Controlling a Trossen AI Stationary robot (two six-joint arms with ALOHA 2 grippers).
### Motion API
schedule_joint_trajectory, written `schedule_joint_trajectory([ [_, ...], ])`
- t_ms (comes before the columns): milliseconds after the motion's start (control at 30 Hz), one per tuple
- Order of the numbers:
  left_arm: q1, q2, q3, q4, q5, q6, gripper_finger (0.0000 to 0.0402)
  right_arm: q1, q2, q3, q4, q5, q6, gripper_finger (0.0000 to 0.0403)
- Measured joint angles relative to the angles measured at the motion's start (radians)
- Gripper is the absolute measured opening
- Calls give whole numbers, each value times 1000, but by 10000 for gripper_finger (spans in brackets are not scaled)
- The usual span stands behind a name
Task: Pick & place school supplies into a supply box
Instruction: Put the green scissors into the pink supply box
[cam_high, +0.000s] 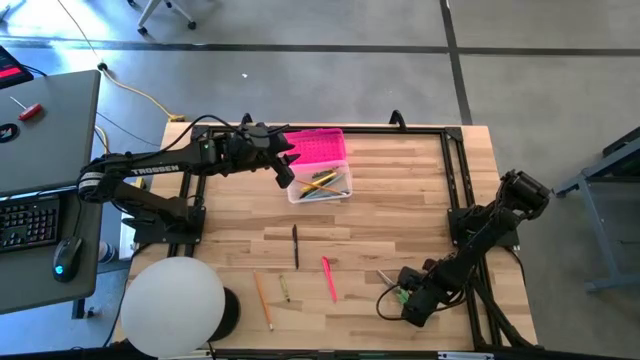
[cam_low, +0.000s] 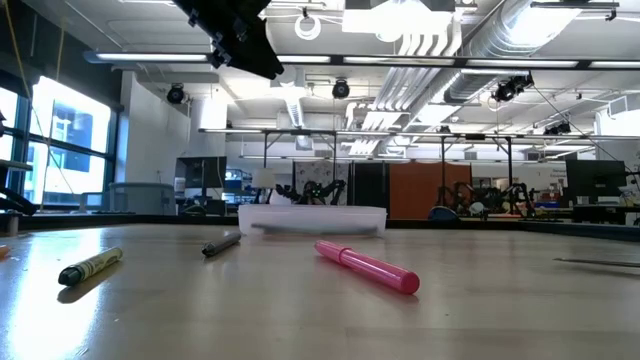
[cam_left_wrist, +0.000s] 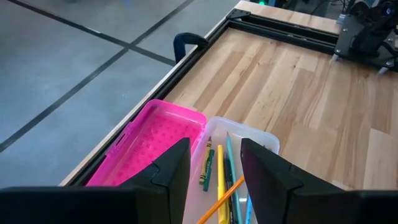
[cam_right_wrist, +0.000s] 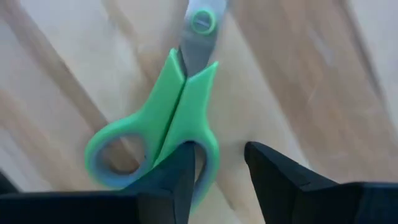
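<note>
left gripper: fingers parted, empty, hovering above the supply box.
supply box: near the table's far edge, pink lid folded open, pencils inside.
right gripper: fingers spread, low at the near right of the table, one finger over a handle of the green scissors, which lie flat on the wood.
loose: pink pen, black pen, pencil.
</note>
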Motion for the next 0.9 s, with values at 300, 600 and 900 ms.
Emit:
schedule_joint_trajectory([
  [300,0,0,0,-2,1,0,175,-18,0,-2,-3,141,-98,25],
  [600,0,0,0,-2,1,8,175,-170,-47,-7,1,467,-368,14],
  [900,0,0,0,12,1,26,175,-566,-176,-3,228,583,-1143,8],
])
